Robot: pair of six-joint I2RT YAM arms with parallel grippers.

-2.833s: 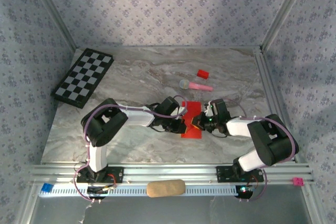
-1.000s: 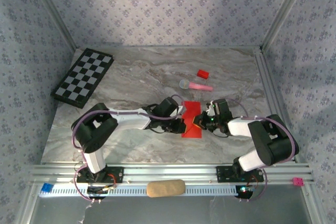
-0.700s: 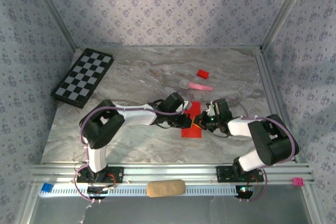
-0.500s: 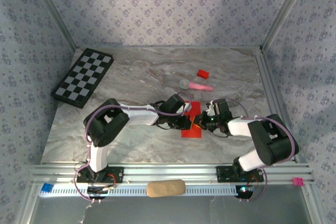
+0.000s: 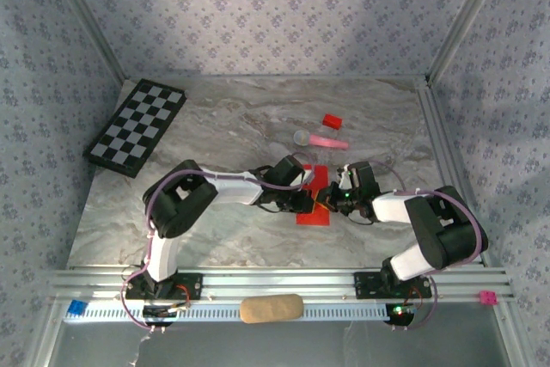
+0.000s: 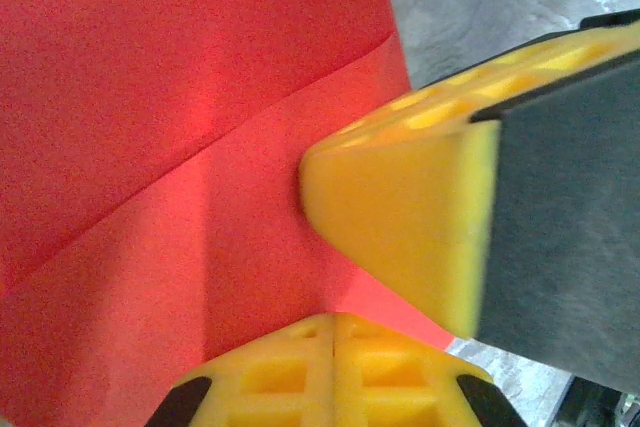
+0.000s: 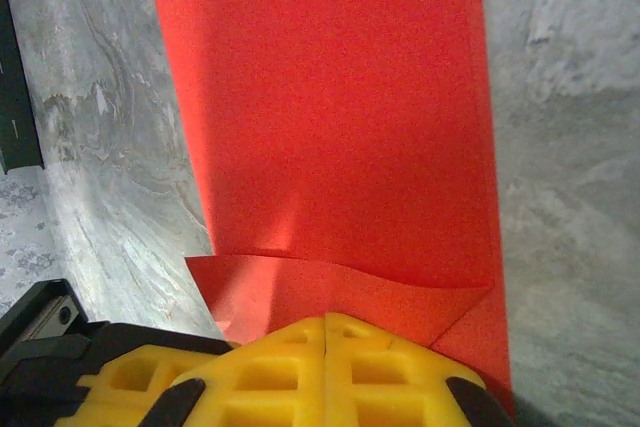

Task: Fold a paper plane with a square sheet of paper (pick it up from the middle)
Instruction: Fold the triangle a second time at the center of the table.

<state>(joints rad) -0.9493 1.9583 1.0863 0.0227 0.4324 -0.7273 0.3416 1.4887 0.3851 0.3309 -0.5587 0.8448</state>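
Red paper (image 5: 314,216), part-folded, lies in the middle of the table (image 5: 215,242), its long axis running near to far, right between the pincers. The left gripper (image 5: 302,198) meets it from the left and the right gripper (image 5: 332,198) from the right. Both are clenched, tips on the sheet, seemingly pressing a crease rather than grasping. Neither arm is nearer.

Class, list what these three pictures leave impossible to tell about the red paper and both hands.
1. Top view: the left hand and right hand cover the middle of the red paper; its folds too small to read.
2. Left wrist view: the paper runs past the top and left edges; the right hand's finger hides its right side.
3. Right wrist view: the right hand's fingers cover the paper's near edge.
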